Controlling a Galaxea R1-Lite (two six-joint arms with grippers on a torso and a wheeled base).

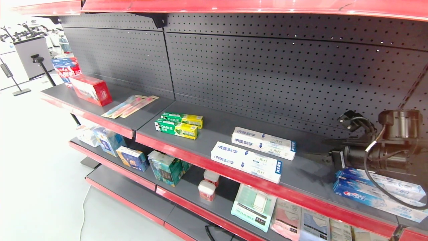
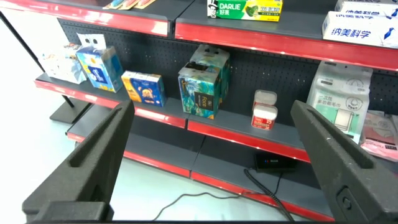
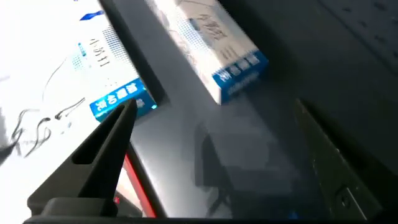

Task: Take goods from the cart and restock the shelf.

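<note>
Grey shelf deck under the right arm, both jaws wide open, nothing held.
Your right gripper (image 3: 217,165) hangs over the bare grey shelf (image 1: 217,125), fingers (image 3: 102,155) spread wide, gripping and touching nothing. Front white toothpaste box (image 1: 246,161) lies at the red lip just beside it, rear white toothpaste box (image 1: 264,143) behind that. Your right arm (image 1: 384,150) sits above the blue toothpaste boxes (image 1: 357,192) at the shelf's right end. Green toothpaste boxes (image 1: 179,125) lie further left. Your left gripper (image 2: 211,168) is equally wide open and empty, facing the lower shelf (image 2: 230,132) with a teal carton (image 2: 203,81) and small jars (image 2: 264,109).
</note>
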